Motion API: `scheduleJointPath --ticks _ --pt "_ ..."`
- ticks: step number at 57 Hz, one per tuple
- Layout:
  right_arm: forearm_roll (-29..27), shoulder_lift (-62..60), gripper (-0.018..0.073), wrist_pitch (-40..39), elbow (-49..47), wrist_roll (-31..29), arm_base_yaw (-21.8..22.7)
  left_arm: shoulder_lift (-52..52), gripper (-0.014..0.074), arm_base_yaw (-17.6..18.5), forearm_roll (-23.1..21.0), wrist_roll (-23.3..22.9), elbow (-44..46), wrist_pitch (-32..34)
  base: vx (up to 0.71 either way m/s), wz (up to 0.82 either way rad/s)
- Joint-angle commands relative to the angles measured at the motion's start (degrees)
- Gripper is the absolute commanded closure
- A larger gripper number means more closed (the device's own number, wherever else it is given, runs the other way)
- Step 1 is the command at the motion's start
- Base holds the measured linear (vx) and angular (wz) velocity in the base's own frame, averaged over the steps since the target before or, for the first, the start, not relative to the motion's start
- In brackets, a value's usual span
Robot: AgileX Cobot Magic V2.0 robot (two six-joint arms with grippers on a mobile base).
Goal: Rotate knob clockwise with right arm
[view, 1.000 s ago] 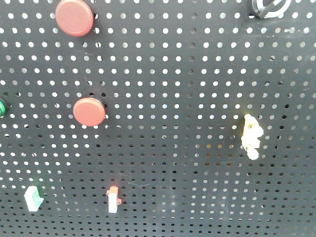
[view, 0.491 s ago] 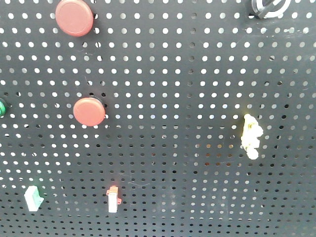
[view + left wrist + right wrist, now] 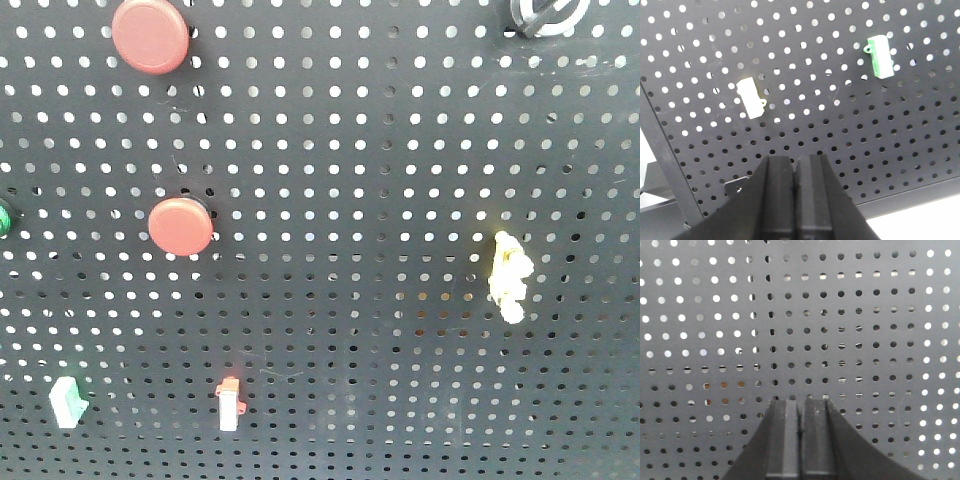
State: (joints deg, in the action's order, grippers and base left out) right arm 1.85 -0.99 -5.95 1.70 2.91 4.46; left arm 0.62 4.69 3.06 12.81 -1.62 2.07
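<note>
front view, knob (image 3: 545, 17) at pegboard (image 3: 350, 200) top edge, right gripper (image 3: 800, 432) closed

Test rig, lab-type setup. Upright black pegboard (image 3: 400, 150) carries red buttons (image 3: 181, 225), switches, a knob (image 3: 545, 15). Bare white surroundings past board's lower edge.

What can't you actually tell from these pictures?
- Knob: the front view's top edge cuts off its upper part, so its full bar position is unreadable.
- Green button: the front view's left edge cuts it off.
- Neither arm appears in the front view, so how far the right gripper is from the knob is unknown; its wrist view shows only bare pegboard.
- Yellow switch: too blurred to read its setting.
</note>
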Motion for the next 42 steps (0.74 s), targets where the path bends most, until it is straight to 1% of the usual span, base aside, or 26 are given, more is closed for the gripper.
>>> scheduleJointPath --ticks 1,13,24,42 --pt "0.29 -0.08 0.057 -4.86 0.53 -0.44 0.36 0.98 0.0603 0.45 -0.3 -0.22 -1.87 4.35 0.0 0.0" --pt "0.29 -0.08 0.057 -3.8 0.53 -0.44 0.36 0.98 0.0603 0.45 -0.3 -0.22 -1.87 4.35 0.0 0.0" --pt "0.29 -0.08 0.057 4.12 0.53 -0.44 0.36 0.98 0.0603 0.45 -0.3 -0.22 -1.87 4.35 0.0 0.0" --pt "0.29 -0.08 0.057 4.45 0.53 -0.44 0.36 0.98 0.0603 0.45 -0.3 -0.22 -1.87 4.35 0.0 0.0"
